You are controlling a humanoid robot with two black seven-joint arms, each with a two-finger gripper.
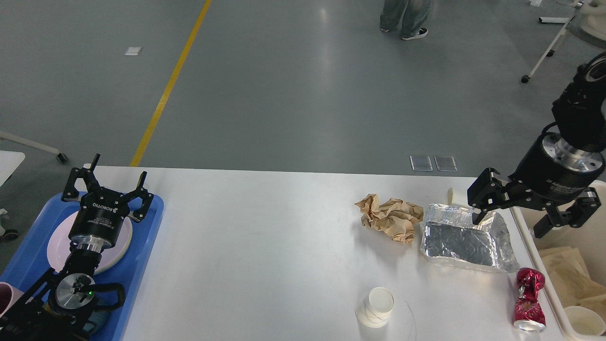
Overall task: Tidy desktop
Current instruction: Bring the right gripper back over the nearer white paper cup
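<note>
The white desktop (260, 246) carries litter on its right half: crumpled brown paper (390, 219), a crinkled foil tray (466, 241), a crushed red can (529, 299) and a white paper cup (375, 308) standing on end. My right gripper (509, 225) is open, well above the foil tray's far right rim. It holds nothing. My left gripper (118, 173) is open and empty above the blue tray (151, 222) at the left edge.
A pink plate (118, 246) lies in the blue tray. A beige bin (539, 255) stands off the table's right edge, holding brown paper and a white cup (584, 319). A small white object (454, 195) sits behind the foil tray. A person's legs (407, 19) show far back.
</note>
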